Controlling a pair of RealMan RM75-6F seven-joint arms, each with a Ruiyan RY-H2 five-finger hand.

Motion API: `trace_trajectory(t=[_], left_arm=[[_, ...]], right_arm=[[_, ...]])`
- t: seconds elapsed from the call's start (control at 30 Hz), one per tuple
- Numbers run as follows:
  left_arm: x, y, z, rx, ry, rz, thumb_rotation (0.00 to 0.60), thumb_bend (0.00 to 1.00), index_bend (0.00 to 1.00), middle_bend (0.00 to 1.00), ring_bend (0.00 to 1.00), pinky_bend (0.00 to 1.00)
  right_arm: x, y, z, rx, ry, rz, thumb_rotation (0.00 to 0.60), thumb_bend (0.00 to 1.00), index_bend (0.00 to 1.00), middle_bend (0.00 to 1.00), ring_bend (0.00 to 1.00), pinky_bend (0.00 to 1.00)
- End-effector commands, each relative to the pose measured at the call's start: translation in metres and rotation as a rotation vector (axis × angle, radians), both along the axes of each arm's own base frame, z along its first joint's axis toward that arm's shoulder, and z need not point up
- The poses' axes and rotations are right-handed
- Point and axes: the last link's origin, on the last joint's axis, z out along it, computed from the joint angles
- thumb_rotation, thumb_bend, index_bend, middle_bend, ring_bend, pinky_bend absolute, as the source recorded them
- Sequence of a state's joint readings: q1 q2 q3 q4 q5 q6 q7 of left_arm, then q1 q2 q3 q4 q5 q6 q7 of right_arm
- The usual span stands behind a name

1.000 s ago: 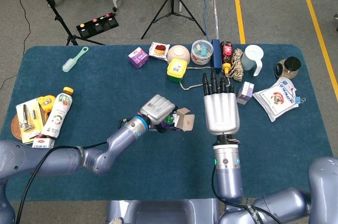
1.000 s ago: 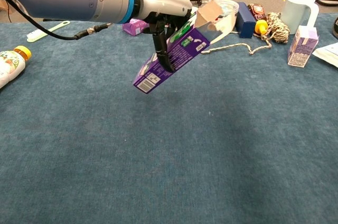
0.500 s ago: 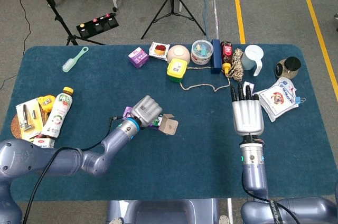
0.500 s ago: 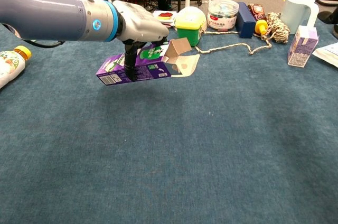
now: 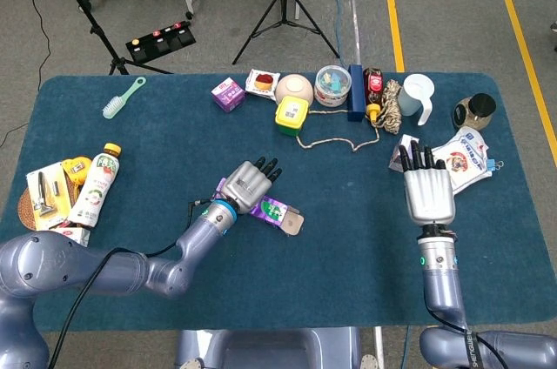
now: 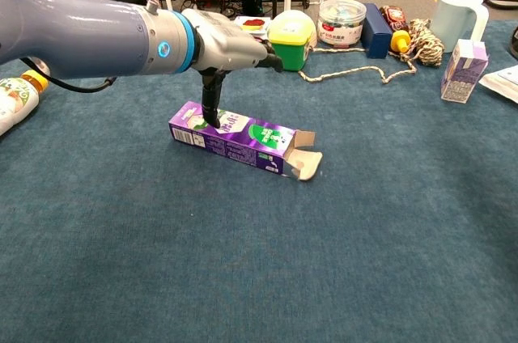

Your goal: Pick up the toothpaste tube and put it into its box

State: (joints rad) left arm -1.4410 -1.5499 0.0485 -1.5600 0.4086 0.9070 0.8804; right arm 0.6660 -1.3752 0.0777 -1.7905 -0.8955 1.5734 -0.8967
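Lowered since the earlier frame, the purple toothpaste box [image 6: 243, 136] now lies flat on the blue tablecloth [image 5: 348, 238], open end flaps toward my right; the tube itself I cannot make out. Over the box's closed end hovers my left hand [image 5: 247, 184], fingers spread forward, one fingertip [image 6: 212, 121] touching the box top, grasping nothing. Well to the right of the box, my right hand [image 5: 428, 192] has drawn back, released, flat with fingers straight. Beyond the box, at the far table edge, stand a yellow-lidded tub [image 5: 291, 113] and white pitcher [image 5: 418, 96]; behind the table is grey floor.
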Motion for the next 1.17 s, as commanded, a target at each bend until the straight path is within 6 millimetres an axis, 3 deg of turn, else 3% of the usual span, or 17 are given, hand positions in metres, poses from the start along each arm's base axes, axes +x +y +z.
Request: trace_trajectory(t=[0.03, 0.23, 0.33, 0.63, 0.77, 0.97, 1.17], left_arm=[[0.001, -0.002, 0.016, 0.003, -0.083, 0.012, 0.6, 0.12, 0.0, 0.0, 0.07, 0.38], [-0.019, -0.014, 0.07, 0.055, -0.267, 0.058, 0.6, 0.12, 0.0, 0.0, 0.07, 0.37], [-0.071, -0.036, 0.112, 0.15, -0.35, 0.114, 0.6, 0.11, 0.0, 0.0, 0.06, 0.35], [-0.164, -0.089, 0.169, 0.272, -0.485, 0.232, 0.6, 0.11, 0.0, 0.0, 0.05, 0.34], [-0.217, -0.132, 0.199, 0.35, -0.528, 0.324, 0.6, 0.11, 0.0, 0.0, 0.05, 0.33], [-0.261, -0.183, 0.215, 0.417, -0.556, 0.358, 0.6, 0.11, 0.0, 0.0, 0.05, 0.33], [-0.291, -0.215, 0.214, 0.458, -0.606, 0.366, 0.6, 0.11, 0.0, 0.0, 0.05, 0.33]], right_arm=[[-0.011, 0.004, 0.004, -0.004, -0.029, 0.026, 0.6, 0.25, 0.12, 0.12, 0.15, 0.32], [-0.031, 0.015, 0.015, -0.002, -0.171, 0.134, 0.6, 0.16, 0.12, 0.12, 0.15, 0.27], [-0.053, 0.024, 0.023, 0.001, -0.236, 0.218, 0.6, 0.13, 0.12, 0.12, 0.15, 0.26], [-0.089, 0.034, 0.035, -0.017, -0.301, 0.214, 0.6, 0.03, 0.13, 0.12, 0.14, 0.23], [-0.102, 0.042, 0.044, -0.026, -0.313, 0.204, 0.6, 0.01, 0.13, 0.12, 0.14, 0.22], [-0.114, 0.053, 0.054, -0.042, -0.312, 0.212, 0.6, 0.0, 0.13, 0.12, 0.14, 0.21], [-0.127, 0.067, 0.056, -0.014, -0.318, 0.212, 0.6, 0.0, 0.13, 0.12, 0.12, 0.19]])
